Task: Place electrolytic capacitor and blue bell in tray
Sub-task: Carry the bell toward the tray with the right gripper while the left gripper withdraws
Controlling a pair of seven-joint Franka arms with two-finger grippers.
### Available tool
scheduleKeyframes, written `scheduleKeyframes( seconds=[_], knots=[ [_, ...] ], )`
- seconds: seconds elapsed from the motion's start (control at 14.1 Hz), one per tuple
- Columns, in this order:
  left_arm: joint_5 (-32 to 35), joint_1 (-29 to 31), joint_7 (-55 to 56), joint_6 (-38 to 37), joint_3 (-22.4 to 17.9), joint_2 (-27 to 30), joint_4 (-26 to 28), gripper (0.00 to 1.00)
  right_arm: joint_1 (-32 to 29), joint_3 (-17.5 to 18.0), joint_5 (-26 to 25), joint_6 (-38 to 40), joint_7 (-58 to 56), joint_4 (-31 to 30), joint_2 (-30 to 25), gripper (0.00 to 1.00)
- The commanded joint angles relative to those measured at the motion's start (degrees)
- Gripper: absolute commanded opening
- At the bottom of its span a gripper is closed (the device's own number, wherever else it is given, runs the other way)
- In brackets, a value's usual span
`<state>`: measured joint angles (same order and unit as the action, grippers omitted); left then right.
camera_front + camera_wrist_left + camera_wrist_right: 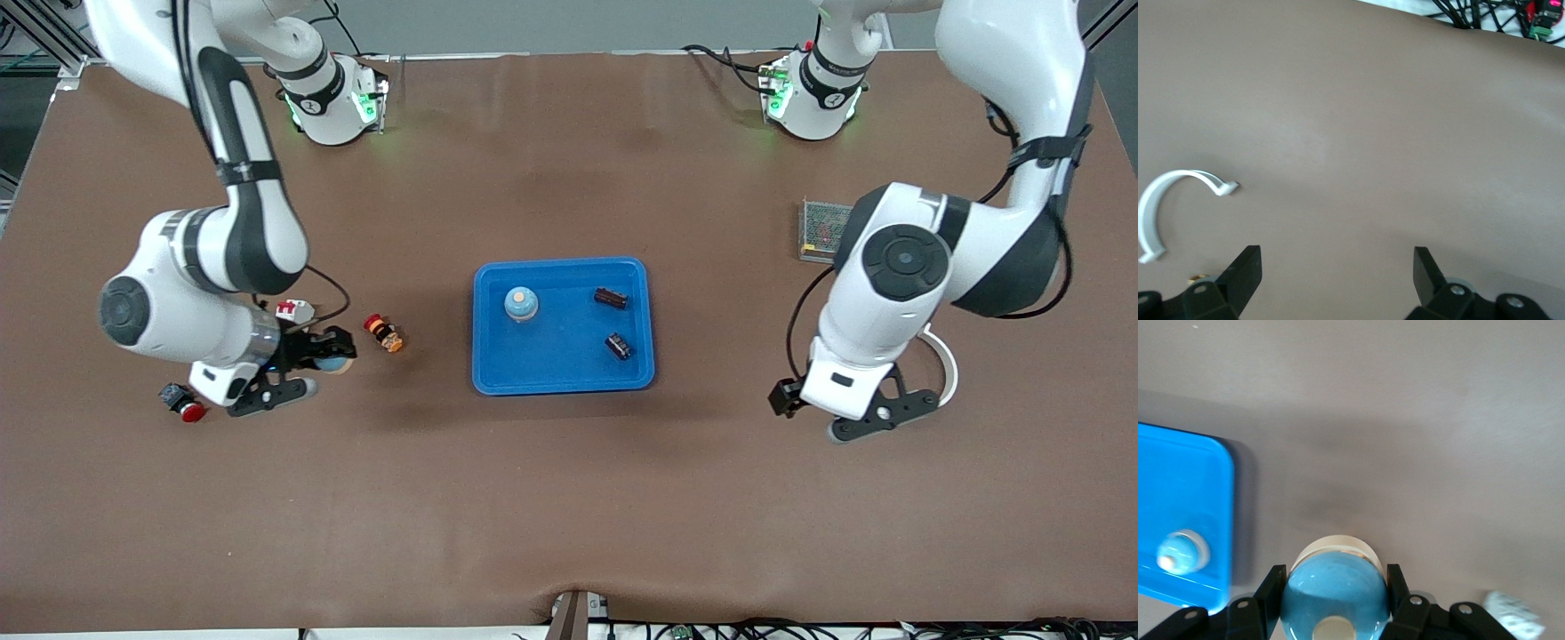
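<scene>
The bright blue tray (563, 373) lies mid-table. In it are a blue bell (521, 303) with a pale top and two dark electrolytic capacitors (610, 298) (619, 346). My right gripper (324, 363) is toward the right arm's end of the table, beside the tray, and is shut on a second blue bell (335, 363). In the right wrist view the fingers (1271, 587) press both sides of this bell (1335, 590). The tray's corner (1178, 480) and its bell (1181, 552) also show there. My left gripper (880, 418) is open and empty over bare table (1338, 267).
A red and orange part (383, 333) lies between my right gripper and the tray. A red-capped button (182, 402) and a white and red part (293, 310) lie by my right gripper. A grey mesh box (822, 229) and a white ring (1165, 200) are near the left arm.
</scene>
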<state>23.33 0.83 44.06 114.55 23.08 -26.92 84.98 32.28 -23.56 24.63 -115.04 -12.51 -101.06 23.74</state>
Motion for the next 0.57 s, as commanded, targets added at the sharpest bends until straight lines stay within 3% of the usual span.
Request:
scheduleKeyframes(
  seconds=[0.0, 0.21, 0.5],
  knots=[
    [-2.0, 2.2, -4.9, -3.8, 0.8, 3.1, -0.4, 1.0, 5.9, -0.5, -0.8, 0.2, 12.5, -0.1, -1.4, 0.43],
    [-5.4, 4.6, -11.4, -10.1, 1.0, 4.0, -3.3, 1.0, 11.9, -0.3, -2.0, 0.0, 25.9, 2.3, -1.2, 0.43],
    [-5.5, 5.1, -14.8, -11.9, 0.4, 6.5, -3.3, 1.0, 19.8, -0.2, -3.2, -2.9, 40.6, 3.9, -0.3, 0.43]
  ],
)
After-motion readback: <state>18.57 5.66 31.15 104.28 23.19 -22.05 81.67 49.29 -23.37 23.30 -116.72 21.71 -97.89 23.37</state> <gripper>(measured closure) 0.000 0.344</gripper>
